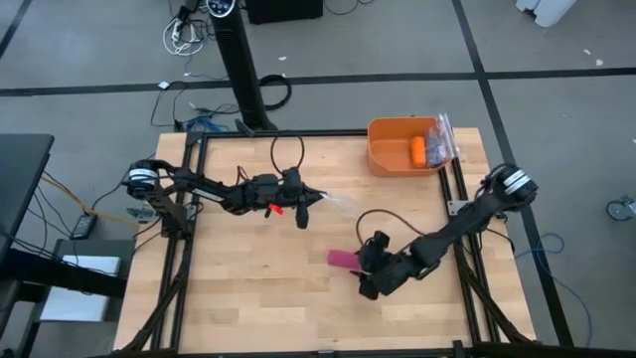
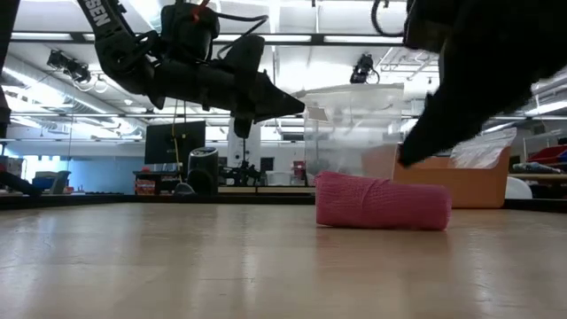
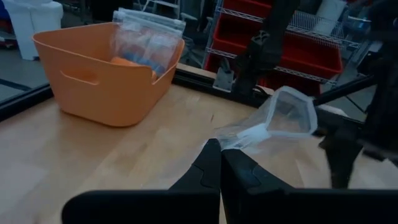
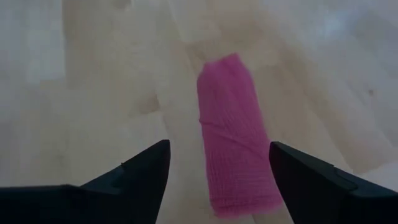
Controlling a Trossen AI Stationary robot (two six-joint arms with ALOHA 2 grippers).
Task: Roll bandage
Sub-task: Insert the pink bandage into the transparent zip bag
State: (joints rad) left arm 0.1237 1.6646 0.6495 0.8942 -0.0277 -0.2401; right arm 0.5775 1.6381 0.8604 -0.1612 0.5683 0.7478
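The rolled pink bandage (image 4: 236,137) lies on the wooden surface (image 1: 258,298) near its middle; the right end effector (image 4: 217,168) stands spread wide around it, gripping nothing; the left end effector (image 3: 221,163) is clamped on a clear plastic bag (image 3: 273,121), raised near an orange bin (image 1: 397,159).

The table (image 1: 288,288) is lit pretty evenly from overhead, with only soft shadows cast. In the low view, ceiling light strips (image 2: 53,37) are blown out to glare. The bandage (image 4: 236,143) is rendered blurry in the right wrist view.
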